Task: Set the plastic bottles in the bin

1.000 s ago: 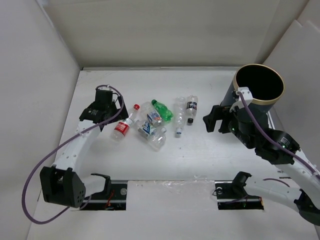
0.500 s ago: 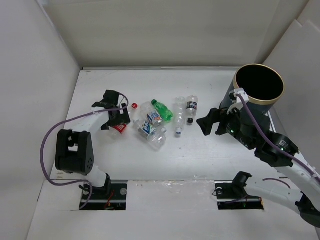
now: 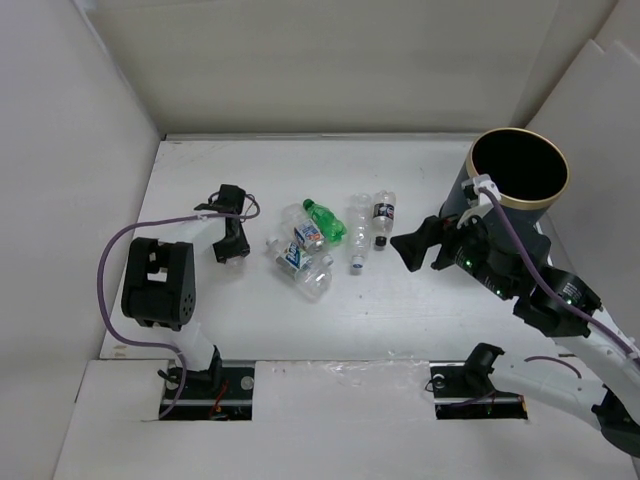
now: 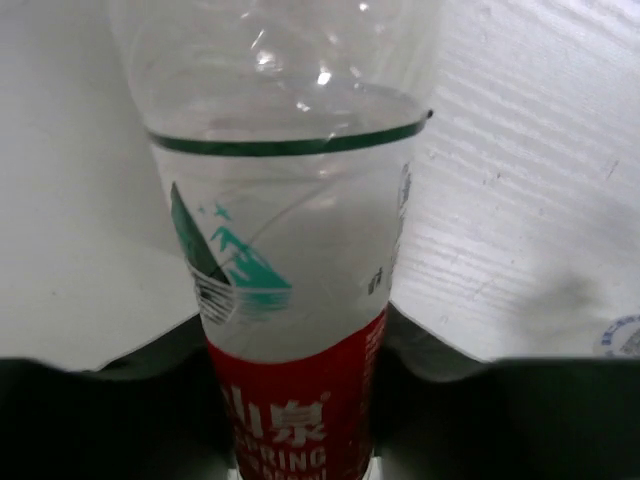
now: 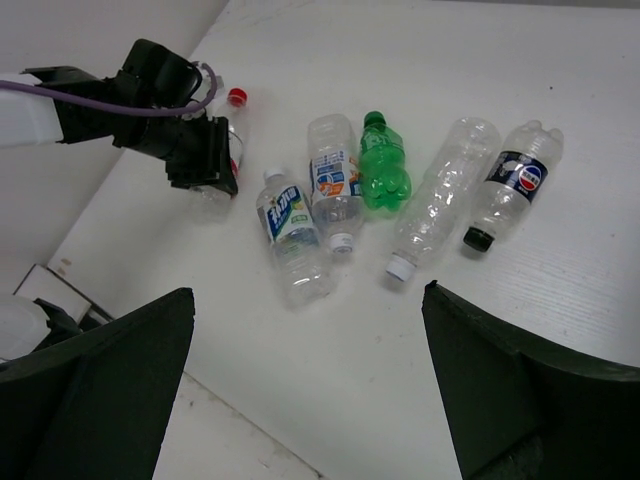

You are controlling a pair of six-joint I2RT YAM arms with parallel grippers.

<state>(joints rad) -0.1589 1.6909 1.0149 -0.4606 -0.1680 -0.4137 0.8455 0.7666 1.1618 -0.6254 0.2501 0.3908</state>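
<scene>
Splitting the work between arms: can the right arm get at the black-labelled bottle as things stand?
Probably yes: the black-labelled bottle lies nearest the open right gripper, bare table between them, only a clear bottle on its far side.

The red-labelled bottle is clear plastic with a thin green ring, a teal mountain print and white lettering on the red band. The green bottle is green all over. The black-labelled bottle carries a blue-and-red roundel. The bin is dark navy, gold-tan at the rim and black inside. The tabletop is white.
</scene>
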